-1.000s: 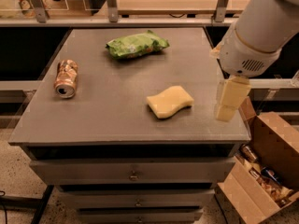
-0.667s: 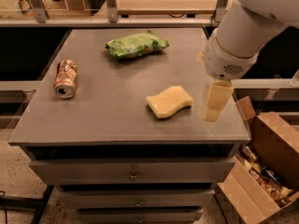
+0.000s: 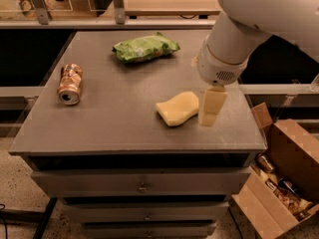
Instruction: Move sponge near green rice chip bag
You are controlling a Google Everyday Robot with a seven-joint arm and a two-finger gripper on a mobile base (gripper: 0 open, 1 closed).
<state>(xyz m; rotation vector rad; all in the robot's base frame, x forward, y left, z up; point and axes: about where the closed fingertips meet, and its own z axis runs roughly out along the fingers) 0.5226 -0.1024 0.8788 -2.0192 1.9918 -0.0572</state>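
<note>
The pale yellow sponge point(image 3: 177, 107) lies flat on the grey cabinet top, right of centre near the front. The green rice chip bag point(image 3: 145, 48) lies at the back middle, well apart from the sponge. My gripper point(image 3: 211, 106) hangs from the white arm, pointing down just to the right of the sponge, its cream fingers close to the sponge's right edge and low over the surface. It holds nothing that I can see.
A crushed copper-coloured can point(image 3: 69, 83) lies on its side at the left of the cabinet top point(image 3: 99, 123). An open cardboard box point(image 3: 281, 178) with several items stands on the floor at the right. Drawers run below the front edge.
The arm and gripper have moved left, from over the right edge of the top to right beside the sponge. The sponge, bag and can have not moved.
</note>
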